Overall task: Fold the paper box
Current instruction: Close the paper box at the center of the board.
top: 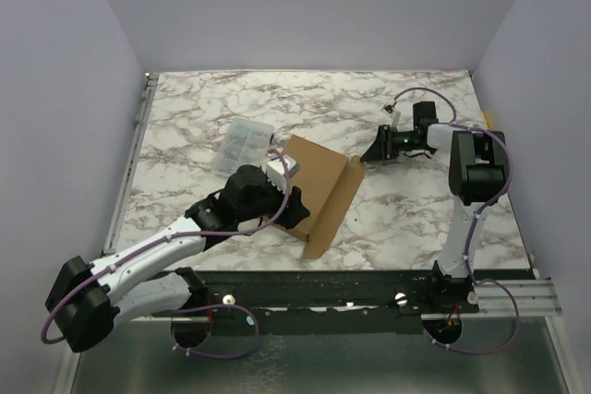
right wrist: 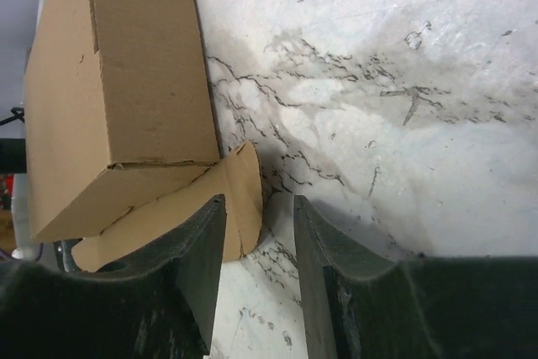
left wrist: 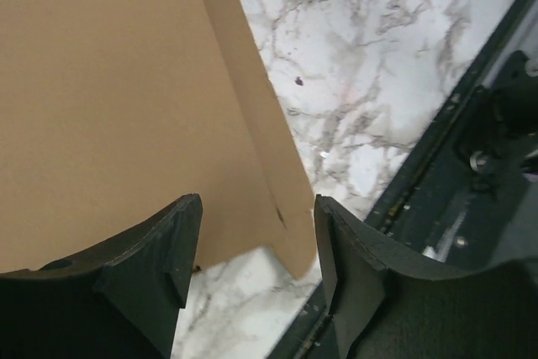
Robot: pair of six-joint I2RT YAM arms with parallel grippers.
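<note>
Paper box (top: 319, 193) of plain brown cardboard sits near the middle of the marble table (top: 416, 219), between the two arms. We see it only partly folded: a broad flat panel with one long side flap folded outward along its right edge. Its long axis runs from the near edge of the table toward the far side and leans to the right as it goes away.

At the far left of the group we find a small clear plastic case (top: 242, 145), just beyond the box's left corner. Next comes the left gripper (left wrist: 256, 224), which hangs over the near left part of the flat panel. Its fingers (left wrist: 160, 258) are spread, with nothing between them. Through the gap we see the panel's edge and the marble.

To the right of the side flap, the right gripper (right wrist: 259, 216) points at the paper box from the far right. Its fingers are parted too and pinch nothing. From its own camera we see a wall of the box upright, with a slit near its top. The flap's rounded end (right wrist: 244, 195) sticks out onto the marble, just beside one finger. Whether they touch we cannot tell.
</note>
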